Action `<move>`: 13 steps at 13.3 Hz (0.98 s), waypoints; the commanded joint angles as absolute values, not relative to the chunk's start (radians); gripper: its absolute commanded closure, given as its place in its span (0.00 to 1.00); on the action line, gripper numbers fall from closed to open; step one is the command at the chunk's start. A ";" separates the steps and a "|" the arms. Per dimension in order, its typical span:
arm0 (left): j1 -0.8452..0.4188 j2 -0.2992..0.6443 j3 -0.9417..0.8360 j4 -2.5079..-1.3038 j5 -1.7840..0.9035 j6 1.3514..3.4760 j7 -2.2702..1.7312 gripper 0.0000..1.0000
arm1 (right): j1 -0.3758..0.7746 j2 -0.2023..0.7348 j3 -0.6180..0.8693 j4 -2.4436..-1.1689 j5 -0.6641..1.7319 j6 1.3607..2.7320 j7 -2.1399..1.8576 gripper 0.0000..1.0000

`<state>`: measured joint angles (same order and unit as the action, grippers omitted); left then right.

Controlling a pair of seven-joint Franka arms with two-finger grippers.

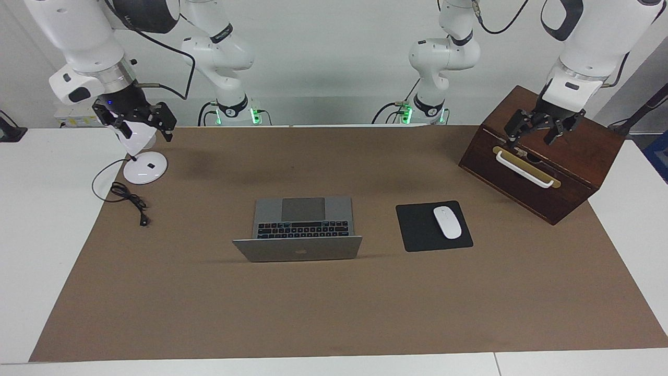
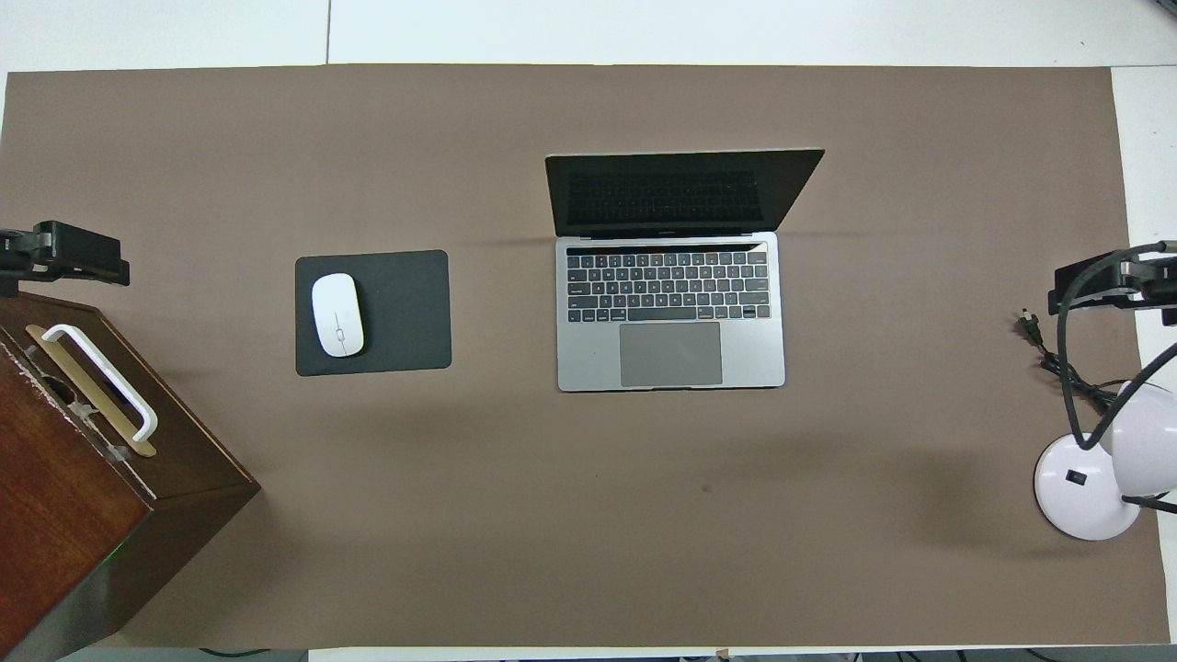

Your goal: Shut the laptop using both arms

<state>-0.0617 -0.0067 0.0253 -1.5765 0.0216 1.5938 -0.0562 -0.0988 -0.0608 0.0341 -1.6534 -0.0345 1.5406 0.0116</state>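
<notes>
The silver-grey laptop (image 1: 302,224) stands open in the middle of the brown mat, its keyboard toward the robots and its lid (image 1: 298,249) upright with the logo facing away from them. It also shows in the overhead view (image 2: 671,313), with a dark screen. My right gripper (image 1: 138,124) hangs open and empty in the air over the white lamp, at the right arm's end of the table. My left gripper (image 1: 535,129) hangs open and empty over the wooden box, at the left arm's end. Both are well away from the laptop.
A black mouse pad (image 1: 417,230) with a white mouse (image 1: 447,222) lies beside the laptop toward the left arm's end. A dark wooden box (image 1: 574,172) with a white handle stands past it. A white desk lamp (image 1: 145,168) and its black cable (image 1: 128,201) sit at the right arm's end.
</notes>
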 commanded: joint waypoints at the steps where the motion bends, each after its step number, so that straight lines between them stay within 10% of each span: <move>1: -0.055 -0.015 0.025 -1.598 0.009 1.618 -0.044 0.00 | -0.092 -0.069 0.023 -1.692 -0.035 1.685 -0.027 0.02; 6: -0.057 -0.015 0.025 -1.601 0.009 1.623 -0.046 0.05 | 0.033 0.268 -0.096 -1.428 0.044 1.779 -0.058 0.01; 8: -0.055 -0.015 0.025 -1.606 0.009 1.641 -0.049 0.96 | 0.101 0.401 -0.153 -1.275 0.081 1.786 -0.058 0.04; 13: -0.048 -0.025 0.026 -1.652 -0.003 1.770 -0.072 1.00 | 0.257 0.547 -0.311 -1.146 0.184 1.897 -0.058 0.07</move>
